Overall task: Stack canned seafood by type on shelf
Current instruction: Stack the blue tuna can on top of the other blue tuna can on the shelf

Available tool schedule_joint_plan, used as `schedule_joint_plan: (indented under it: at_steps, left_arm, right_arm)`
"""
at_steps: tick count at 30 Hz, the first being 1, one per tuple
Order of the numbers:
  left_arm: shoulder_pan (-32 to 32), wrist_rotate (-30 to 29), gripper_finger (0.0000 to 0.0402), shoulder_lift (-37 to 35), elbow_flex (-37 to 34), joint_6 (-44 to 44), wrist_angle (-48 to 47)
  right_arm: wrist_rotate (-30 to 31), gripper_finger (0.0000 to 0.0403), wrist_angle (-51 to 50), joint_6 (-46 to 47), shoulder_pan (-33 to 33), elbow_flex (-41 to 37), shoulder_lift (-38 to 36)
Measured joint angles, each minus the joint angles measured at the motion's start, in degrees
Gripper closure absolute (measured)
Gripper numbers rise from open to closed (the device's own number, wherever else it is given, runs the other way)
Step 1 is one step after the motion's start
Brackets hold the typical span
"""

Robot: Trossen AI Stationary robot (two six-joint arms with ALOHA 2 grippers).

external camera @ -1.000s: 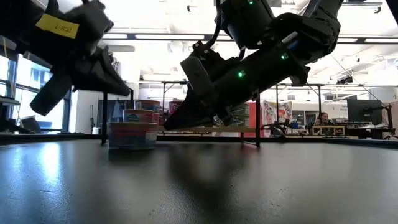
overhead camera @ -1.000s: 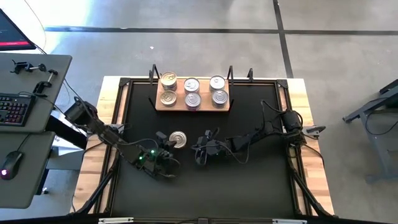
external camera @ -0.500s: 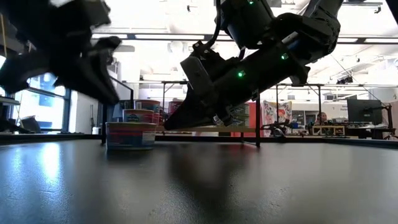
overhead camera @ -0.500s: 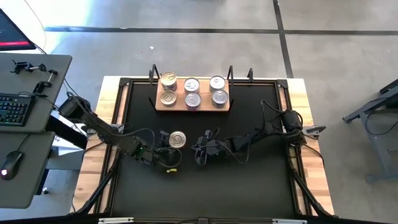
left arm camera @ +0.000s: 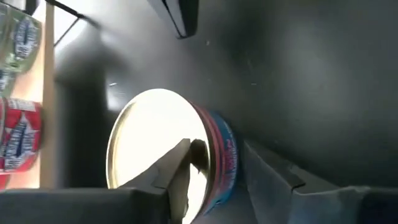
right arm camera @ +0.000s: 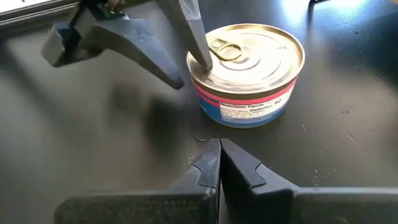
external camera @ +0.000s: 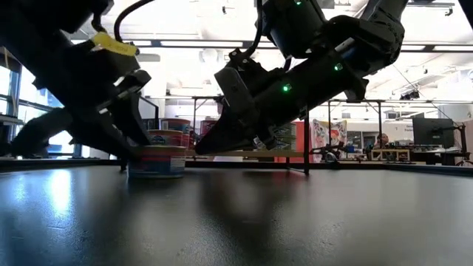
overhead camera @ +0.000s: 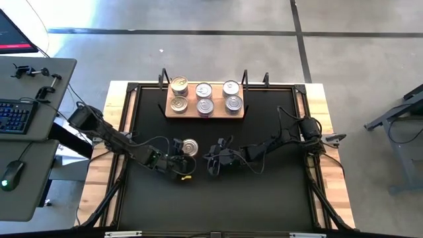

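Note:
A loose tin (overhead camera: 190,147) with a silver pull-tab lid and a red and blue label stands on the black mat, near the middle. My left gripper (overhead camera: 178,151) is open at its left side. One finger is over the lid (right arm camera: 249,46), and the other stands outside the wall (left arm camera: 225,155). My right gripper (overhead camera: 213,160) is shut and waits just right of the tin, low over the mat. The wooden shelf (overhead camera: 203,114) lies at the far edge and carries several tins (overhead camera: 204,98) in three columns. My left gripper comes at the tin from the table's left, slanting down. One fingertip (right arm camera: 200,55) lies on the lid beside the pull tab (right arm camera: 222,48), close to the rim. The other finger (right arm camera: 143,53) stands outside the wall, with a small gap showing. The tin sits flat on the mat.
A black mat (overhead camera: 264,192) covers the table inside a black frame, with room on its near half. Black posts (overhead camera: 245,77) rise behind the shelf. Cables (overhead camera: 284,125) trail from the right arm. A side desk with a keyboard (overhead camera: 14,116) stands to the left.
My left gripper has moved from the near-left of the loose tin toward it, going far and right and dropping lower. Its open fingers now stand astride the tin's left rim. The tin and my right arm have kept still.

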Motion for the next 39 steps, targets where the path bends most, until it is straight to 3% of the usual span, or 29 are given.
schedule_joint_plan:
  at_steps: [11, 17, 22, 28, 33, 39]
  left_arm:
    - [-3.7, -14.23, 0.0392, 5.36, 0.26, -1.55, -0.11]
    - [-7.38, -15.78, 0.04, 2.2, 1.84, -4.23, -5.54]
    - [-9.05, -21.09, 0.0401, -0.4, 3.52, -6.56, -11.19]
    - [-9.0, -17.55, 0.0401, -1.79, 3.59, -7.17, -11.19]
    - [-6.81, -9.08, 0.0397, -1.79, 3.23, -7.31, -10.76]
    - [-3.23, -5.13, 0.0333, -1.79, 1.84, -7.05, -10.22]
  right_arm:
    - [-0.01, 0.0402, 0.0, 0.02, -0.02, -0.02, 0.0]
    - [0.01, 0.0402, 0.0, 0.02, -0.01, -0.02, 0.0]
    - [0.01, 0.0402, 0.0, 0.02, 0.0, -0.02, 0.0]
    - [0.01, 0.0402, 0.0, 0.02, -0.01, -0.02, 0.0]
    - [0.01, 0.0402, 0.0, 0.02, -0.02, -0.02, 0.0]
    - [0.01, 0.0402, 0.0, 0.02, -0.01, -0.02, 0.0]
